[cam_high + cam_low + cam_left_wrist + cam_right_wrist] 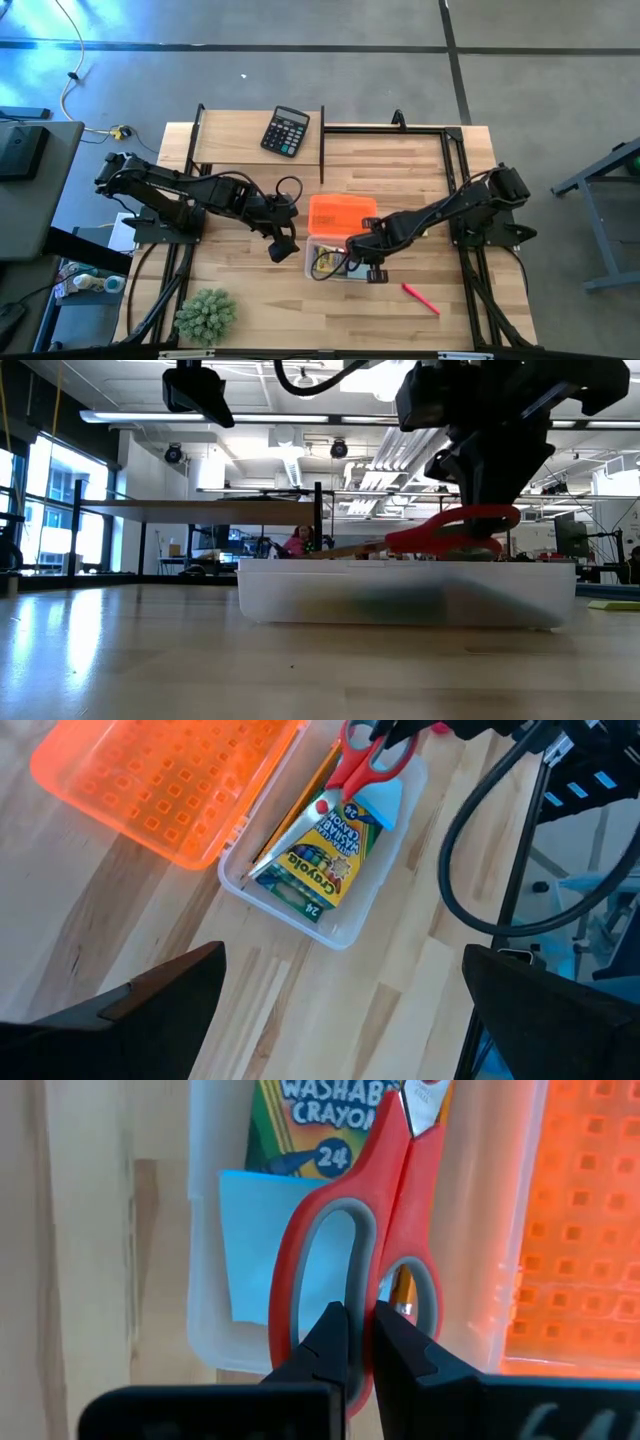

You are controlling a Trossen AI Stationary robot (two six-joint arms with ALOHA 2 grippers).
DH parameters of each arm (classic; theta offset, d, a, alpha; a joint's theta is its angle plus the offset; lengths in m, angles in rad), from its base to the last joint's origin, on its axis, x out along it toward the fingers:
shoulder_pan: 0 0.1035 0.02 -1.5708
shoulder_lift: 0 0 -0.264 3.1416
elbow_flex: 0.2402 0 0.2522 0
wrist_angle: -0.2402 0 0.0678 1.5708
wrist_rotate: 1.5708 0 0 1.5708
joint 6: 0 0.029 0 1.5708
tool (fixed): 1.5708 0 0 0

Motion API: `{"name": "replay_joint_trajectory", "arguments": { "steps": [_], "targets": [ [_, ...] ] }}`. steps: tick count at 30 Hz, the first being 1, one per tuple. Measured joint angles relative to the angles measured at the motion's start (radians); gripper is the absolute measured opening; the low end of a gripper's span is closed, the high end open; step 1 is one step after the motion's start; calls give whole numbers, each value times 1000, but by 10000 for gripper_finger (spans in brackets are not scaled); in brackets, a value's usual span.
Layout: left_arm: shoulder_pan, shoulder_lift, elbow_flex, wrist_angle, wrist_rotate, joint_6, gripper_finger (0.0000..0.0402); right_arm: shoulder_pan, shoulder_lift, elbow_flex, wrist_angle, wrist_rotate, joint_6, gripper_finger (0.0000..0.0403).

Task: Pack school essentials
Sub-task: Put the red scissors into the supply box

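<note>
A clear box (322,268) with its orange lid (340,212) swung open stands mid-table. In it lie the yellow-green crayon pack (320,855), a light-blue note pad (250,1250) and a thin pencil (298,808). My right gripper (370,1345) is shut on the red-handled scissors (365,760) over the box's right end, blades pointing along the box over the crayon pack. My left gripper (340,1020) hovers open left of the box, above the table. A red pen (421,298) lies on the table right of the box. My right gripper pinches the scissors' handle where the two loops meet (372,1295), one finger (330,1345) in the large loop and the other in the small one. The fingers come steeply from above. The scissors lie nearly level just above the box rim (460,525); whether the blade tip rests on the crayon pack I cannot tell.
A black calculator (285,131) lies on the raised shelf at the far side. A green spiky plant (206,315) stands at the near left corner. Black frame rails run along the table's far and right sides. Bare wood lies in front of the box.
</note>
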Motion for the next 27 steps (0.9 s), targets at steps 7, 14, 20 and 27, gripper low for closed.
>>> {"name": "replay_joint_trajectory", "arguments": {
  "steps": [7,14,20,27],
  "targets": [
    [0,0,0,0,0,0,395,-5,0,0,-2,18,30,57],
    [0,0,0,0,0,0,395,-11,0,0,-2,15,52,125],
    [0,0,0,0,0,0,395,-11,0,-1,-6,-3,57,141],
    [0,0,0,0,0,0,395,-11,-1,21,-105,-23,142,142]
  ]
}}
